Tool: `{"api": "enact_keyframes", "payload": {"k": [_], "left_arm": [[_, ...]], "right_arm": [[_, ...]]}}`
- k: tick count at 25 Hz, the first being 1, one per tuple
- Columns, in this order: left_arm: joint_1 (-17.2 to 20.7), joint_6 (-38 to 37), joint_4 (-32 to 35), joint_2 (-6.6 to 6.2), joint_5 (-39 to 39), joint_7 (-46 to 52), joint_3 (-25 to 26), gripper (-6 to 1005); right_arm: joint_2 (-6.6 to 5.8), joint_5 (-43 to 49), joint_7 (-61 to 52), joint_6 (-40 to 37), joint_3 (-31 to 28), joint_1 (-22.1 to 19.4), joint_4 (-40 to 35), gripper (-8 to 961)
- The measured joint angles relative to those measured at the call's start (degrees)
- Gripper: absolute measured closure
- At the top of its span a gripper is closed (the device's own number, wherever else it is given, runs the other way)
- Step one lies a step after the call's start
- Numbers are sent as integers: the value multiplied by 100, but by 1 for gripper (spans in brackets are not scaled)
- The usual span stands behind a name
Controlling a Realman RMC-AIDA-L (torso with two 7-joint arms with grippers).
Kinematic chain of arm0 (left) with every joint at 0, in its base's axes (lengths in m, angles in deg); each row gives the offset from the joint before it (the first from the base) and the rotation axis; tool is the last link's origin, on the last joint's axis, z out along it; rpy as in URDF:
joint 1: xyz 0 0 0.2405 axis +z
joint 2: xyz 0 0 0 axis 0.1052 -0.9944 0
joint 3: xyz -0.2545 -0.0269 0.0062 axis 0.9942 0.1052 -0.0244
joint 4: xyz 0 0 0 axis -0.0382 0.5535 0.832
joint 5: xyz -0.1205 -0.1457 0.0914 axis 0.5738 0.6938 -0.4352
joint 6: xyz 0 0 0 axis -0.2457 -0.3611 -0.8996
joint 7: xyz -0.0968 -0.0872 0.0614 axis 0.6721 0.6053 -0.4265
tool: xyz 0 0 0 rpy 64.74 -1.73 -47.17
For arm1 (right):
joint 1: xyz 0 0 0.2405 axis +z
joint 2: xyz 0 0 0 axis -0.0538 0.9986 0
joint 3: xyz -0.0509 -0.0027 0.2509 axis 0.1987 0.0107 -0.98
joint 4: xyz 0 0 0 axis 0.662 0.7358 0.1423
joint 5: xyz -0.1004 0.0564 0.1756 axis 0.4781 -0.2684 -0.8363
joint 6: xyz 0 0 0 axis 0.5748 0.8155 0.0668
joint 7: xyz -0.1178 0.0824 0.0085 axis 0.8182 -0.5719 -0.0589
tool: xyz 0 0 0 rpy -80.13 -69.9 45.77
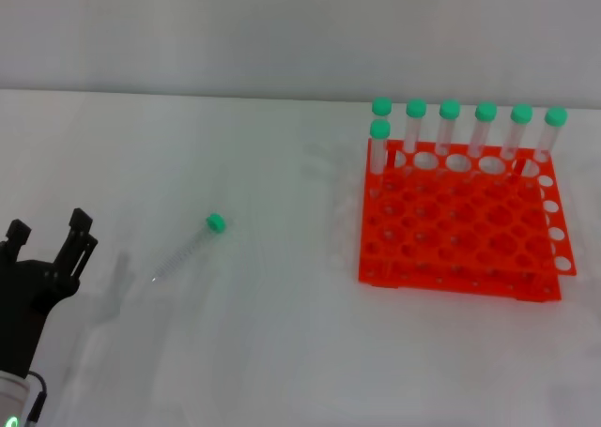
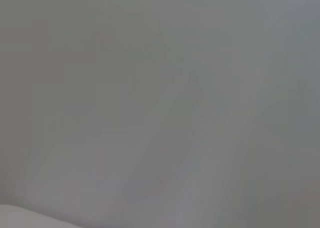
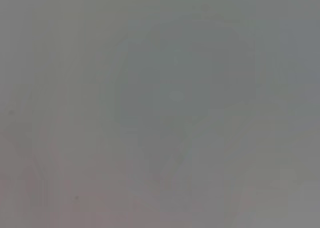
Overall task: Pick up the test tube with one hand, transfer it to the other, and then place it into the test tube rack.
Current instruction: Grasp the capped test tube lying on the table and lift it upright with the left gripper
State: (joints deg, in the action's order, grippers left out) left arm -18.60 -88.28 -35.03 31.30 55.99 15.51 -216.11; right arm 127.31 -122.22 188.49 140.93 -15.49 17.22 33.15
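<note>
- On the white counter (image 1: 282, 352), seen from the head camera, the test tube (image 1: 191, 249) lies flat on its side, its green cap (image 1: 216, 223) pointing away from the robot and toward the right, its clear tip toward the near left
- At the lower left corner of the same view the left tool (image 1: 49, 237) shows as a black pronged piece on a silver-white arm with a green light at its base; its prongs stand apart with nothing between them, and it sits near the tube's tip without touching it
- Over on the right of the counter stands the test tube rack (image 1: 460, 235), bright orange-red, square, two-tiered, its top full of round holes; it is well apart from the lying tube
- Along the rack's far row stand six green-capped tubes (image 1: 485, 127), upright, and a seventh one (image 1: 379, 145) stands just in front of the leftmost, at the rack's far left corner; the remaining holes are open
- Behind the counter a plain pale wall (image 1: 282, 23) fills the top of the view
- The right tool does not show in the head view
- From the left wrist camera only a blurred grey surface is visible, with a paler patch at one corner; nothing can be made out
- From the right wrist camera the view is likewise a flat grey blur, with no tool, tube or rack to be told
</note>
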Motion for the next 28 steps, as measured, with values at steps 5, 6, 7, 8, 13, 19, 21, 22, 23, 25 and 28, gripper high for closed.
{"api": "enact_keyframes", "payload": {"k": [5,6,7,8,13,19,21,22,23,25,28], "left_arm": [[-185,54,128,-18,12,52,4,109],[-242,87,130,-23,14,55,1,109],[-301,130,130,-26,13,57,0,109],[-351,184,129,-30,13,59,0,109],[-556,414,82,-42,7,89,0,108],[-838,537,-38,-97,-2,503,40,108],[-1037,623,-368,-135,-63,1201,18,108],[-1167,654,-691,-141,-224,1739,-3,108],[-1294,674,-1041,-149,-462,2372,-16,108],[-1551,673,-1791,-155,-1004,3620,-24,108],[-1974,464,-2884,-241,-1932,5345,-205,108]], "right_arm": [[-18,-44,5,-13,-28,-16,-46,78],[-20,-46,0,-16,-31,-20,-62,78],[-20,-45,-4,-16,-32,-24,-70,78],[-20,-45,-5,-16,-33,-26,-73,78],[-15,-49,-8,-4,-36,-18,-130,78],[-9,-53,-12,-32,-36,24,-184,78],[-8,-53,-14,-36,-36,29,-207,79],[-9,-56,-18,-38,-39,35,-219,79],[-9,-58,-20,-38,-41,41,-221,79],[-9,-60,-22,-40,-44,57,-225,79],[-9,-61,-22,-41,-44,73,-228,79]]}}
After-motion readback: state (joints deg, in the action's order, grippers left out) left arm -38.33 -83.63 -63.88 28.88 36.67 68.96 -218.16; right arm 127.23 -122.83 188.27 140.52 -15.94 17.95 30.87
